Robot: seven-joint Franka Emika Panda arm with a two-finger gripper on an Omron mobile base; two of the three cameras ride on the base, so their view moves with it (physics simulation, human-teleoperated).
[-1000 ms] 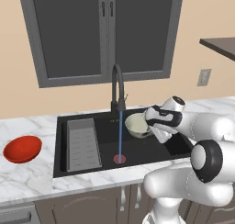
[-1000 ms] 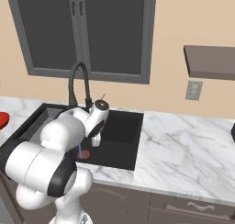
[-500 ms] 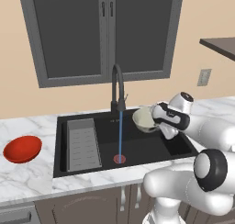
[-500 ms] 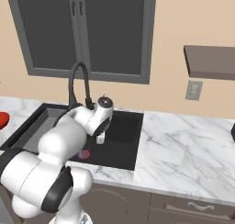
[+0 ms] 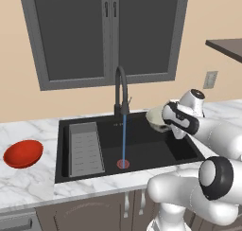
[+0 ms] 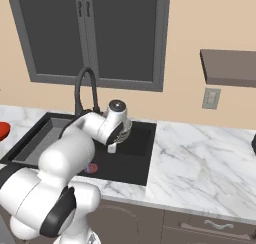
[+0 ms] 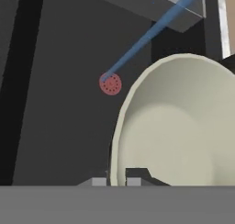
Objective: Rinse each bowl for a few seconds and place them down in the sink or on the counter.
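Note:
My gripper (image 5: 165, 125) is shut on the rim of the grey-beige bowl (image 5: 154, 117), holding it tilted above the right half of the black sink (image 5: 151, 149), right of the water stream (image 5: 124, 140). In the hand view the bowl's cream inside (image 7: 179, 126) faces the camera, and its rim sits between the fingertips of the gripper (image 7: 117, 181). The red drain (image 7: 110, 84) lies below to the left. The red bowl (image 5: 22, 153) rests on the marble counter (image 5: 28, 187) left of the sink. In the right base view the gripper (image 6: 115, 141) hangs over the basin.
The black arched tap (image 5: 121, 90) runs water onto the drain (image 5: 123, 164). A grey ribbed tray (image 5: 86, 148) fills the sink's left part. White counter (image 6: 200, 153) stretches right of the basin. A dark shelf (image 6: 230, 73) and a wall socket (image 6: 211, 98) sit above it.
The arm has carried the grey-beige bowl to the right and slightly up, out from beside the water stream. The red bowl and the tap have not moved.

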